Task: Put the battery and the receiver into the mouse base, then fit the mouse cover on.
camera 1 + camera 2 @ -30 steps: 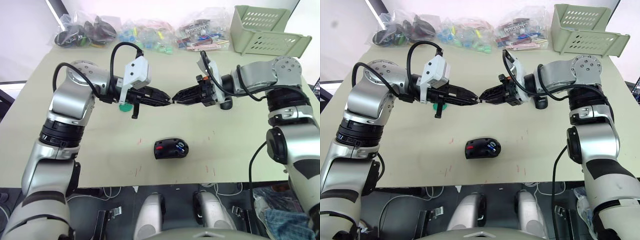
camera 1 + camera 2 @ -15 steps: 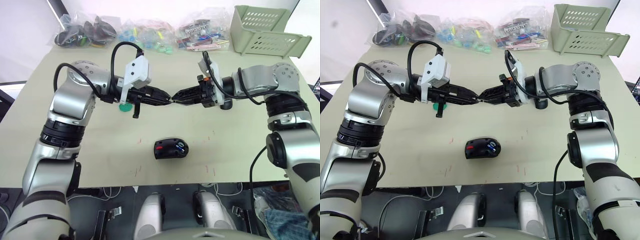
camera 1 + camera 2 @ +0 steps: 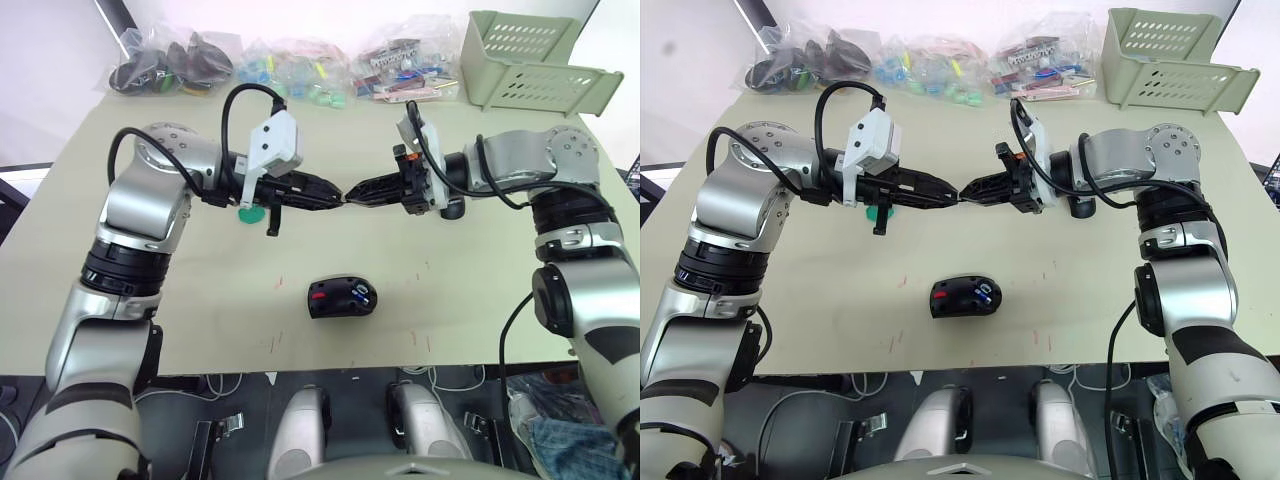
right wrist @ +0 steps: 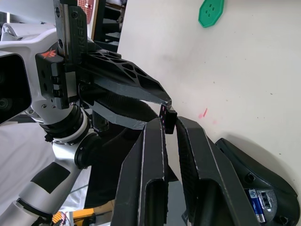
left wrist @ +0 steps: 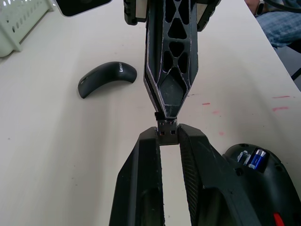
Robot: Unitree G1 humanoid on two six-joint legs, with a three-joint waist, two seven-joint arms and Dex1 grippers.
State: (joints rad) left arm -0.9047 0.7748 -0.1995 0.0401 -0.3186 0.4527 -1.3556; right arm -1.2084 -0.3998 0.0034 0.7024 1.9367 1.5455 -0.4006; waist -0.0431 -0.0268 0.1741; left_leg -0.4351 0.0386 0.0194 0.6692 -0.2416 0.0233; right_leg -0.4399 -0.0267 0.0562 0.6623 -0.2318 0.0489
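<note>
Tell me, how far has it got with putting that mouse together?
The battery already sits in the mouse base. The receiver is in the air, pinched between the left gripper and right gripper, tips meeting. Still left: seating the receiver and fitting the mouse cover, which lies on the table.

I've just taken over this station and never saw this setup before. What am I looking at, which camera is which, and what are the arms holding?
It is a two-armed humanoid at a table. Two pictures come from its head, looking down; two come from cameras on its wrists, looking along each arm's jaws. The left gripper and right gripper meet tip to tip above the table, both pinching the receiver, a tiny black USB dongle, as in a handover. Below them lies the mouse base with the battery already in it. The mouse cover lies apart on the table, and a green disc lies under the left arm. Bags of parts and a green basket stand at the far edge.
</note>
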